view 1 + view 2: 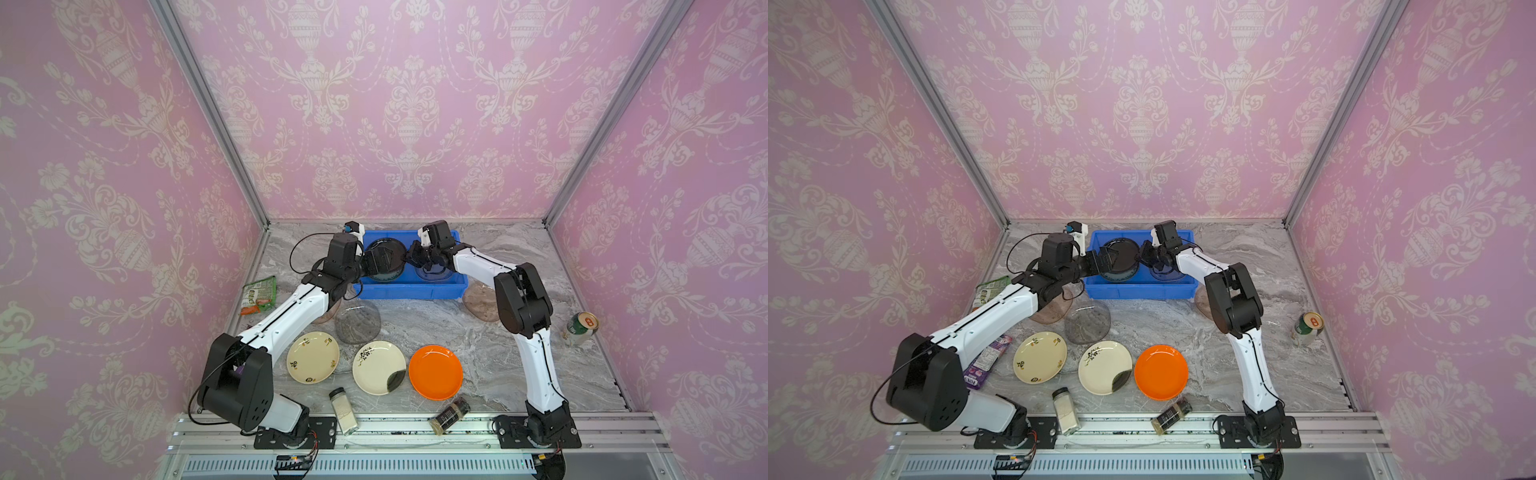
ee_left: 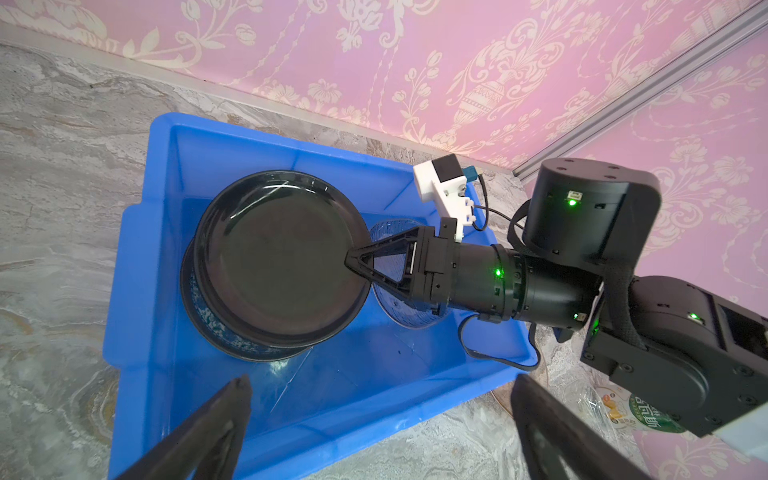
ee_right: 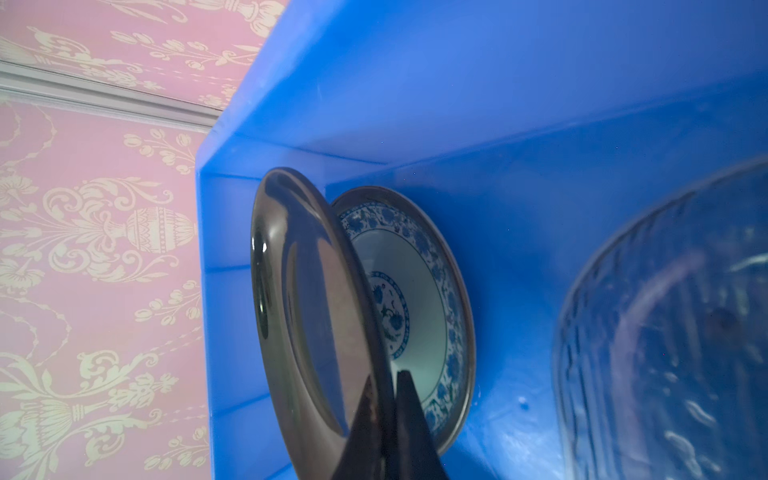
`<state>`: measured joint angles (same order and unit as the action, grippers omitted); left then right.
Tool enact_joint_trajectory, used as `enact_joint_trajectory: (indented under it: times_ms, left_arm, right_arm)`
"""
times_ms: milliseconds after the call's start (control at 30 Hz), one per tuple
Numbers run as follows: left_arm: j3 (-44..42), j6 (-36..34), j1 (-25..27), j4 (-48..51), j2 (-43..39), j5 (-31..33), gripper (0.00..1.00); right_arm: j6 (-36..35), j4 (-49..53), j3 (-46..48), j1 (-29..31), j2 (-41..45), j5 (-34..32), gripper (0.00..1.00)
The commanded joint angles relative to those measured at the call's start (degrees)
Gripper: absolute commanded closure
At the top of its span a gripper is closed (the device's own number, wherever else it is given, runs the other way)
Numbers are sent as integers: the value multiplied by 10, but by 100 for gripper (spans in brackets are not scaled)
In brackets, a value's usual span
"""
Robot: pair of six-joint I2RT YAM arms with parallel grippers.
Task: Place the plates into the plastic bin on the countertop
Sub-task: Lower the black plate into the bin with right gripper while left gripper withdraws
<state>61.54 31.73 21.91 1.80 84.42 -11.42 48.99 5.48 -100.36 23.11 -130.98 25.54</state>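
Nearest the rail, flat on the countertop (image 1: 478,353) in a row: a cream plate with scattered motifs (image 1: 312,356), a cream plate with a dark sprig (image 1: 379,366), an orange plate (image 1: 435,372), all well apart from either arm. Just beyond, a grey glass plate (image 1: 358,322), and a pinkish plate (image 1: 478,305) half hidden behind the right arm, near the right corner of the plastic bin (image 1: 411,293).

Above the bin's left half, the left gripper (image 2: 381,380), fingers spread wide, gripping nothing. In the bin's right half, a clear glass plate (image 3: 665,332) lying flat. In the left half, the black plate (image 2: 274,257), clamped at its rim by the right gripper (image 2: 352,264): one finger over it, one under, the lower wedged between it and the teal patterned plate (image 3: 419,282) beneath.

Sits tilted rather than nested, with a gap on the gripped side. Lies to the robot's left of the right gripper, directly over the teal plate. Probably needs only the fingers parted, then a flat withdrawal to the right. Likely risk: dragging the black plate off centre with the lower finger.
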Motion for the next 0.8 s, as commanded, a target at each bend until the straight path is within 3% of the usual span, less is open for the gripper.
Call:
enact_joint_trajectory:
  times_ms: [0, 467, 767]
  left_arm:
    - [-13, -14, -3, -1, 8, -2, 1]
    - [-18, -21, -3, 4, 8, -5, 1]
    - [-20, -25, -3, 6, 4, 0, 1]
  right_arm:
    - [11, 21, -26, -1, -11, -9, 100]
    - [-23, 99, -90, 22, -35, -43, 100]
    - [-34, 125, -99, 24, -39, -58, 93]
